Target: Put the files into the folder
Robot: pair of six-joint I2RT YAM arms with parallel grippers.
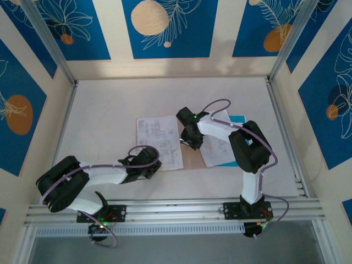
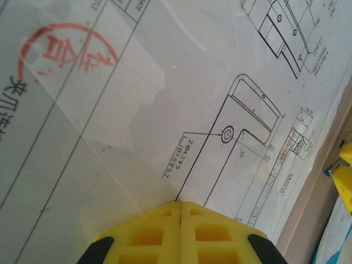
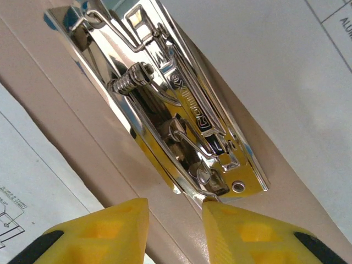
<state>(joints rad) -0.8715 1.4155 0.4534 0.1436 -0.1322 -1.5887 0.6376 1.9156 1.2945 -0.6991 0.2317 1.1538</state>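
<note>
Near the middle of the table (image 1: 104, 110) the pinkish-brown folder (image 1: 190, 159) lies flat, with papers covering most of it. 1 white drawing sheet (image 1: 158, 140) lies on its left side, and a second white sheet (image 1: 219, 148) lies on its right side, partly under the right arm. A corner of the blue sheet (image 1: 237, 118) shows just past the far edge of that second sheet.

The left gripper (image 2: 180, 206) has its 2 yellow fingers pressed together with no gap. The tips are down at the near right part of the white drawing sheet, which bears black line drawings and a red stamp (image 2: 66, 49). The left wrist view does not show whether the tips pinch the paper or only rest on it. A strip of folder card runs along that sheet's right edge in the same view.

The right gripper (image 3: 176, 212) hangs over the bare strip of the folder between the 2 sheets. Its jaws stand a narrow way apart and hold nothing. A chrome lever clamp (image 3: 170, 110) is fixed to the folder card there. The near end of the clamp lies right at the tip of the right-hand finger (image 3: 242, 231), and whether they touch cannot be told.
</note>
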